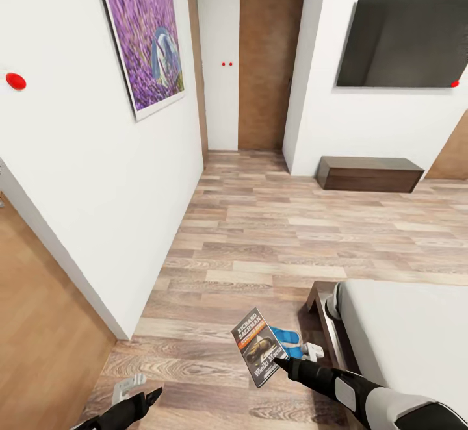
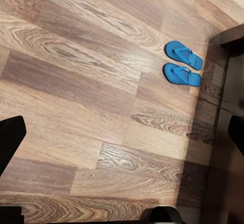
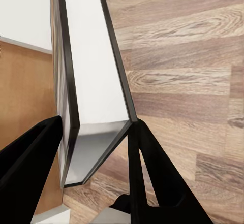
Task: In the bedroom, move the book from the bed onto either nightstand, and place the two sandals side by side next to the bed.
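Observation:
My right gripper (image 1: 281, 361) is shut on the book (image 1: 259, 345), holding it upright above the floor by its lower corner. The cover shows white "RICHARD BACHMAN" lettering and an orange band. In the right wrist view the book (image 3: 96, 82) stands edge-on between two black fingers (image 3: 152, 173). The two blue sandals (image 2: 183, 64) lie side by side on the floor, close to the dark bed frame (image 2: 231, 36). In the head view the book half hides the sandals (image 1: 286, 340). The bed (image 1: 403, 332) fills the lower right. My left gripper (image 1: 142, 391) hangs open and empty over the planks. The nightstand is out of view.
A white wall (image 1: 97, 189) with a lavender picture (image 1: 143, 34) runs along the left. A brown door (image 1: 266, 69) stands at the far end. A black TV (image 1: 403, 40) hangs above a low dark bench (image 1: 367, 173). Wood floor (image 1: 273, 241) stretches between wall and bed.

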Motion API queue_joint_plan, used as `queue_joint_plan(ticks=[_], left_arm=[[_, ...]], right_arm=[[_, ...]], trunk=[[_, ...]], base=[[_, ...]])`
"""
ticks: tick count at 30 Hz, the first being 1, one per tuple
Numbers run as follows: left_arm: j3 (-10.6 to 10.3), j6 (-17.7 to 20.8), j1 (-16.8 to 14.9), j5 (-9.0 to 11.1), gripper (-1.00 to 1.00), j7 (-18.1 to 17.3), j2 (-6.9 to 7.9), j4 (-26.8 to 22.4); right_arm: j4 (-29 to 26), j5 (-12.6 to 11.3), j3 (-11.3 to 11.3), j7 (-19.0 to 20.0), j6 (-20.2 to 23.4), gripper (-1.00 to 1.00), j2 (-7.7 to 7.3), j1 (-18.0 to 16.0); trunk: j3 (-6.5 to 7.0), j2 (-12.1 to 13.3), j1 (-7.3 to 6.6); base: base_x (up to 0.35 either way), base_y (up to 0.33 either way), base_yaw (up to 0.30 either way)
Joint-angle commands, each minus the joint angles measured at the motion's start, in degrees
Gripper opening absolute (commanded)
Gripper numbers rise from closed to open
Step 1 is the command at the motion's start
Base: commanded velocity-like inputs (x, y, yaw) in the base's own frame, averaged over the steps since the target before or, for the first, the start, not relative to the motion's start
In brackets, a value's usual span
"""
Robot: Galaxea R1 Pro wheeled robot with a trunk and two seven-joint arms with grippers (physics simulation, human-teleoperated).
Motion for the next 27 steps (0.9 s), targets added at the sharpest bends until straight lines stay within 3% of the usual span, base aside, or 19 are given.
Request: queue_joint_plan(ticks=[1, 27], left_arm=[[0.3, -0.3, 0.0, -0.5, 1.0, -0.1, 0.02, 0.1], [0.3, -0.3, 0.0, -0.5, 1.0, -0.1, -0.4, 0.1]], right_arm=[[0.2, -0.6, 0.4, 0.3, 0.1, -1.0, 0.02, -0.1], [0.2, -0.6, 0.4, 0.3, 0.1, -1.0, 0.02, -0.1]], trunk=[[0.03, 0.0, 0.01], [2.17, 0.0, 0.01]], base=[[0.0, 0.0, 0.0], [0.0, 0.0, 0.0]])
